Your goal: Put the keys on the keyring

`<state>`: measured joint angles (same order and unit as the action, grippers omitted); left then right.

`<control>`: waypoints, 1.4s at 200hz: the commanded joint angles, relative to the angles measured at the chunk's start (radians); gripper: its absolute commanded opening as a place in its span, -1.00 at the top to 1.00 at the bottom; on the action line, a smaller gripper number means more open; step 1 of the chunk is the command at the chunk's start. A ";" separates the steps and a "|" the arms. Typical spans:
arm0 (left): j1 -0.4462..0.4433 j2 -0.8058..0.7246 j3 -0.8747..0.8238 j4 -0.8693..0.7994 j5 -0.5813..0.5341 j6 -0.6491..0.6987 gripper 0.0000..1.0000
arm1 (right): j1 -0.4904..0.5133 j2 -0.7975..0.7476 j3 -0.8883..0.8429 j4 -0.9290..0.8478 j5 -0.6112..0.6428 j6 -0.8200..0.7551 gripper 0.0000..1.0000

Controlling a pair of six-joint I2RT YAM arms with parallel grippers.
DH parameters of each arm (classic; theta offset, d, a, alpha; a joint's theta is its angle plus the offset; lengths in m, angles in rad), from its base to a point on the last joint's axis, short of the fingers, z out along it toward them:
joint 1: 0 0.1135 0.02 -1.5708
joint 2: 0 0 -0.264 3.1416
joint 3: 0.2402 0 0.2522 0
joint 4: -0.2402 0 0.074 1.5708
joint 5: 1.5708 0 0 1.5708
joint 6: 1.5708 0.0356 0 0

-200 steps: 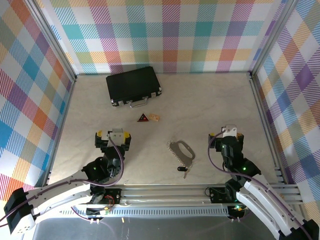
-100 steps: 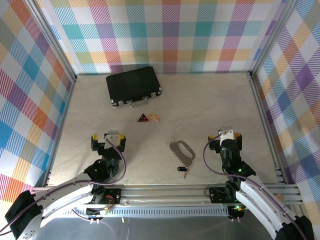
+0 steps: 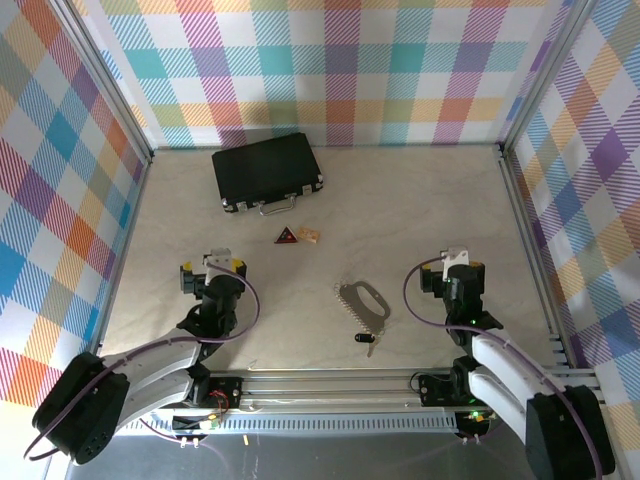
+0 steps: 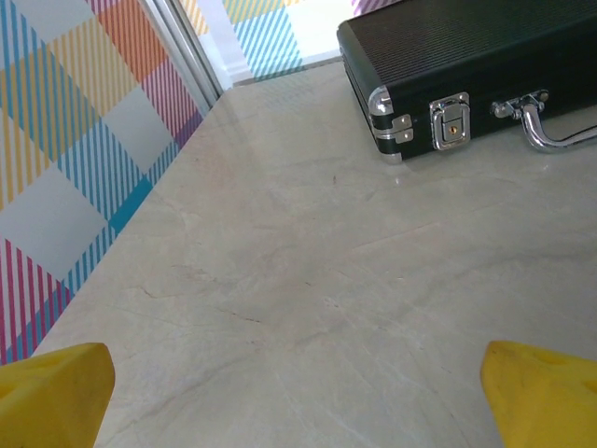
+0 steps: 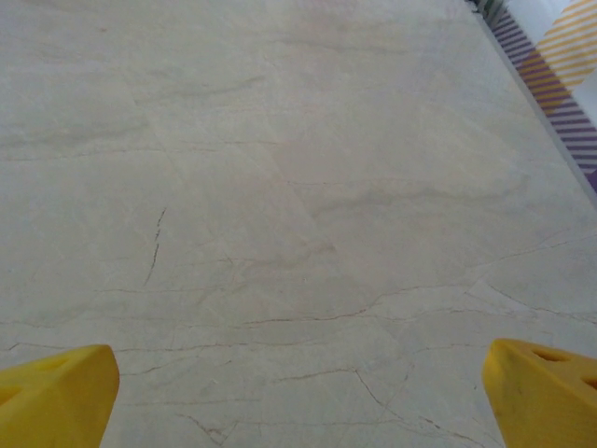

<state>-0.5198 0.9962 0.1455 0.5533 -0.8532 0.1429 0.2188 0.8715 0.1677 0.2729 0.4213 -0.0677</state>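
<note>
One key (image 3: pixel 366 339) laid just beside one keyring (image 3: pixel 364 301) on the surface (image 3: pixel 420 200), one black case (image 3: pixel 266 172) set farther back, left tool (image 3: pixel 212 272) and right tool (image 3: pixel 455 275) both held released.

The counter (image 3: pixel 430 210) is pale, marble-patterned, with faint veins and hairline cracks. At the far left a black case (image 3: pixel 265 170) lies flat, its metal handle and latches facing the near side. Near of it, toward the middle, a dark-red triangle (image 3: pixel 287 236) and a tan chip (image 3: pixel 310 235) lie side by side, the chip on the right. Nearer still lies the keyring (image 3: pixel 366 300), its bead chain along the left side. The black-headed key (image 3: pixel 366 340) lies just near of it.
</note>
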 commanded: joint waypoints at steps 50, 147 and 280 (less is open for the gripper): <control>0.118 0.170 0.053 0.245 0.104 -0.026 -1.00 | -0.045 0.180 0.069 0.268 -0.119 0.000 -0.98; 0.191 0.342 0.121 0.352 0.177 -0.031 -1.00 | -0.088 0.382 0.149 0.405 -0.182 -0.002 -0.98; 0.262 0.538 0.175 0.494 0.266 -0.041 -0.99 | -0.176 0.640 0.200 0.618 -0.366 0.065 -0.98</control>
<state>-0.2756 1.5356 0.3050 0.9874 -0.6189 0.1200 0.0525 1.4864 0.3447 0.7986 0.0975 -0.0338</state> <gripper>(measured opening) 0.998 0.990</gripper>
